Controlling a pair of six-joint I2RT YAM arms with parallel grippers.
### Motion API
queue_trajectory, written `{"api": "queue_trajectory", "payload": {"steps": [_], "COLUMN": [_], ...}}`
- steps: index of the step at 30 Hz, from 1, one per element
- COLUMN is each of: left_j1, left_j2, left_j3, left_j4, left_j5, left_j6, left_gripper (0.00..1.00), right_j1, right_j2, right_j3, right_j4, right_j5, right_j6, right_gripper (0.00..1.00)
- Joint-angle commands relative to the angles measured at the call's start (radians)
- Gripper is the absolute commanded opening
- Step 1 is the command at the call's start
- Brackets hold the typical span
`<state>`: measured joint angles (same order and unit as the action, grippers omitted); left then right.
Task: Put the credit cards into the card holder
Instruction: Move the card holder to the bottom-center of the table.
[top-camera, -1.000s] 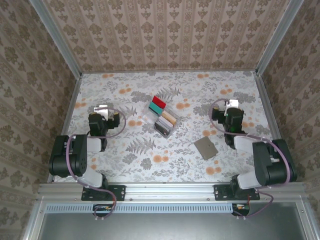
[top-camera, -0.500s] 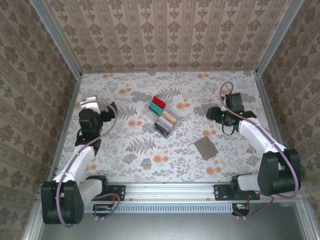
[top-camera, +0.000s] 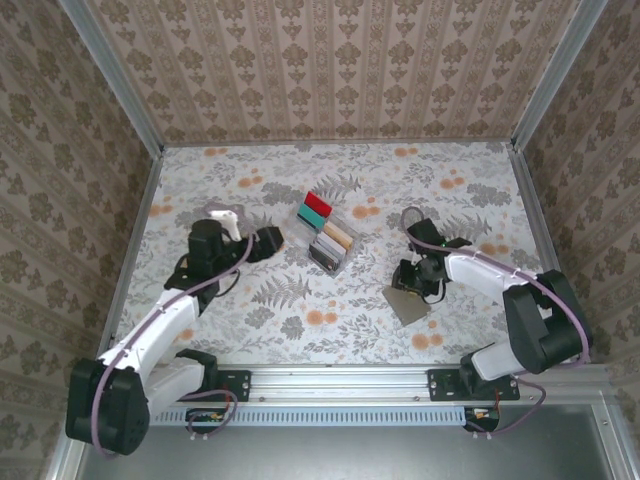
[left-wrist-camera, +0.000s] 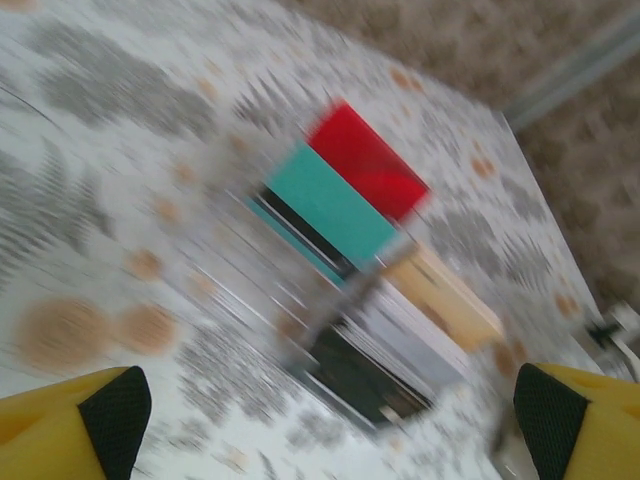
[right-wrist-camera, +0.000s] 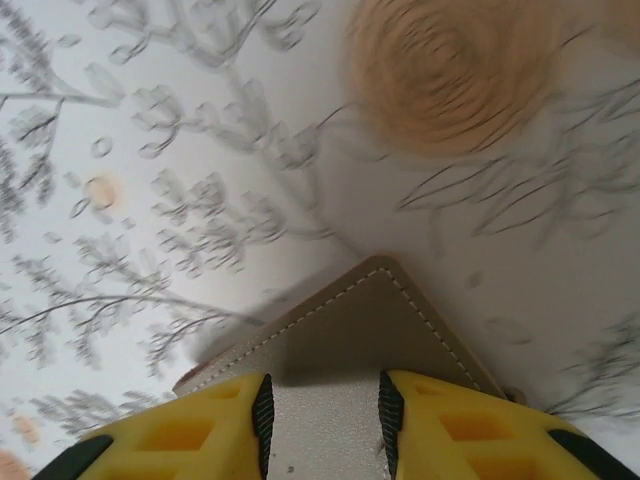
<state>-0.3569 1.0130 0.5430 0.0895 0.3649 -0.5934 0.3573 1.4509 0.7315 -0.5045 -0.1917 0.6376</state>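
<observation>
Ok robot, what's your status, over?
Left gripper open beside the credit cards. Right gripper straddles the card holder, grip unclear. Nothing in the way.

Both arms reach out from their bases, the left hand held high, the right one low.
The left hand (top-camera: 262, 243) points inward, fingers spread wide; the right hand (right-wrist-camera: 322, 410) tips downward, its yellow fingers drawn close together.

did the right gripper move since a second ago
Yes. In the top view the right gripper has come toward the arm bases and leftward, from the table's right side to the card holder, its fingers now at the holder's far corner.
</observation>
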Motion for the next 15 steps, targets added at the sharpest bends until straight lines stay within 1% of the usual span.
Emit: {"api": "queue_trajectory", "payload": {"steps": [1, 2, 5, 7, 9, 10, 11, 12, 13, 15], "left_j1": [-0.092, -0.15, -0.255, -0.332, -0.411, -0.45, -0.48, -0.504, -0.527, -0.571], "left_j2": [0.01, 0.021, 0.065, 0.094, 0.126, 0.149, 0.176, 0.2, 0.23, 0.283], "left_j3": [0.051, 0.057, 0.081, 0.075, 0.051, 0.048, 0.054, 0.067, 0.087, 0.119], "left_j4": [-0.091, -0.103, -0.155, -0.14, -0.066, -0.042, -0.04, -0.043, -0.047, -0.052], "left_j5": [0.02, 0.013, 0.016, -0.004, -0.019, -0.037, -0.053, -0.059, -0.058, -0.073], "left_j6": [-0.081, -0.105, -0.151, -0.166, -0.176, -0.184, -0.198, -0.211, -0.226, -0.247], "left_gripper": [0.95, 0.93, 0.89, 0.88, 0.88, 0.87, 0.86, 0.84, 0.83, 0.8], "right_j1": [0.062, 0.09, 0.188, 0.224, 0.232, 0.231, 0.228, 0.218, 0.199, 0.187], "right_j2": [-0.011, -0.024, -0.08, -0.144, -0.22, -0.257, -0.287, -0.304, -0.319, -0.345], "right_j3": [-0.089, -0.102, -0.111, -0.087, -0.033, -0.007, 0.002, 0.002, -0.001, -0.03], "right_j4": [0.019, 0.039, 0.113, 0.129, 0.014, -0.085, -0.167, -0.231, -0.277, -0.297], "right_j5": [-0.095, -0.124, -0.154, -0.143, -0.034, 0.058, 0.15, 0.193, 0.201, 0.188], "right_j6": [0.206, 0.271, 0.418, 0.446, 0.367, 0.312, 0.272, 0.25, 0.218, 0.164], "right_gripper": [0.37, 0.37, 0.39, 0.39, 0.41, 0.41, 0.42, 0.42, 0.41, 0.4]}}
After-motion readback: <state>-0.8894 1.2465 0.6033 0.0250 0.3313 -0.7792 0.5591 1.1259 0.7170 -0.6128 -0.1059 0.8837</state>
